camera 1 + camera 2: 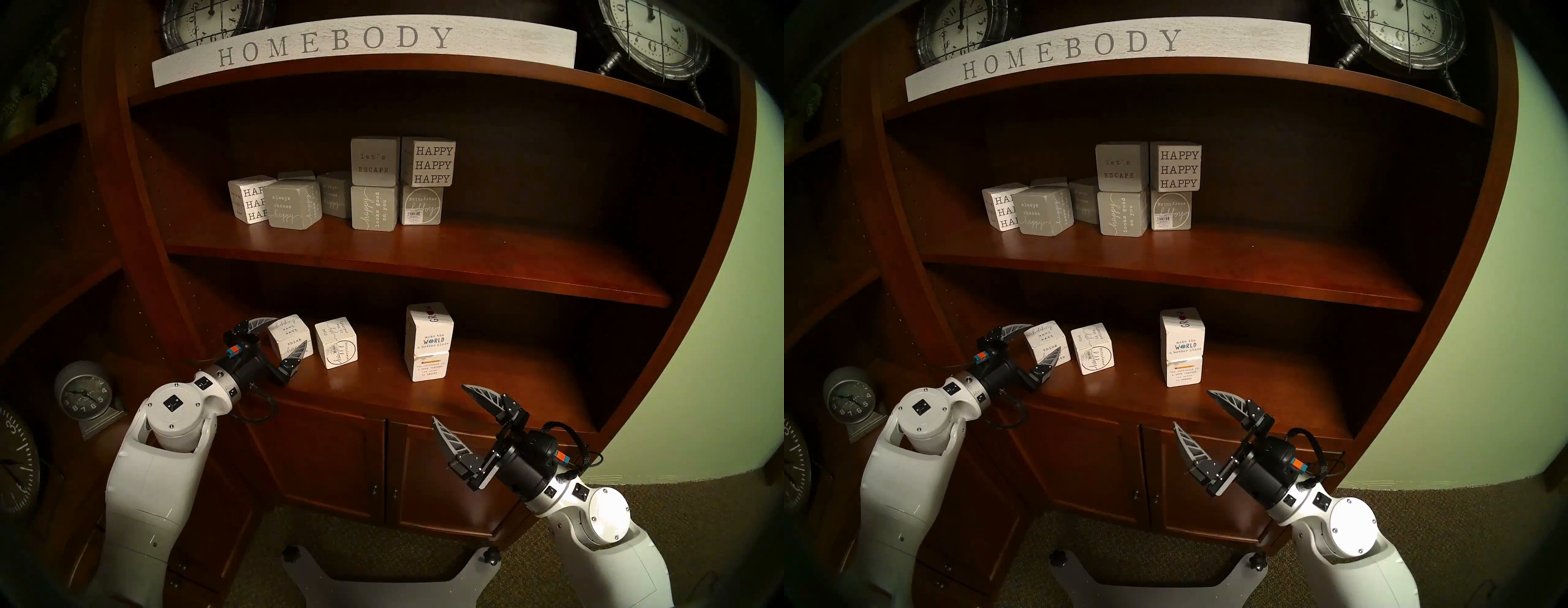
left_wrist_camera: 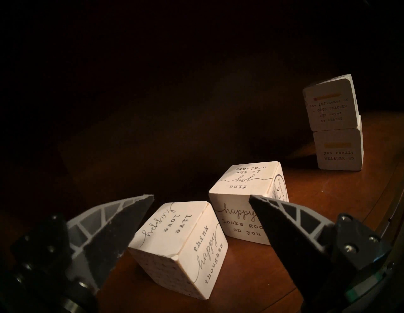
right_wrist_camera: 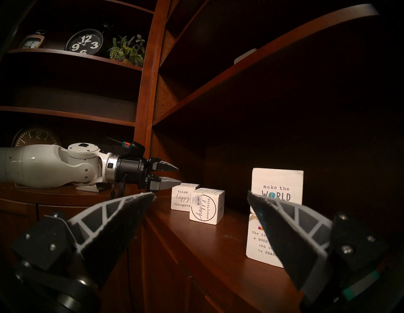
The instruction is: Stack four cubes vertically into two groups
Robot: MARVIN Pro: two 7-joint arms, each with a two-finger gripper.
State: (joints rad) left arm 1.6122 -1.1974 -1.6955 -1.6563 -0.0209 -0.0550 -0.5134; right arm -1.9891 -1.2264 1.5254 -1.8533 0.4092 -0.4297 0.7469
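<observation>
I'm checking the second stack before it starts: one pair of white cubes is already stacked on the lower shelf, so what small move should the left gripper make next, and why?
Probably ease the left gripper forward around the "think happy thoughts" cube and close. Its jaws are open on either side of that cube, and the "happy everything" cube sits unstacked beside it.

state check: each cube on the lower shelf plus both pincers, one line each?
"think happy thoughts" cube: single, on the lower shelf, between open fingers, not gripped
"happy everything" cube: single, on the shelf, free
"make the WORLD" cube: stacked on top
"GOOD TEACHER" cube: bottom of that stack
left pincer: open
right pincer: open, empty
</observation>
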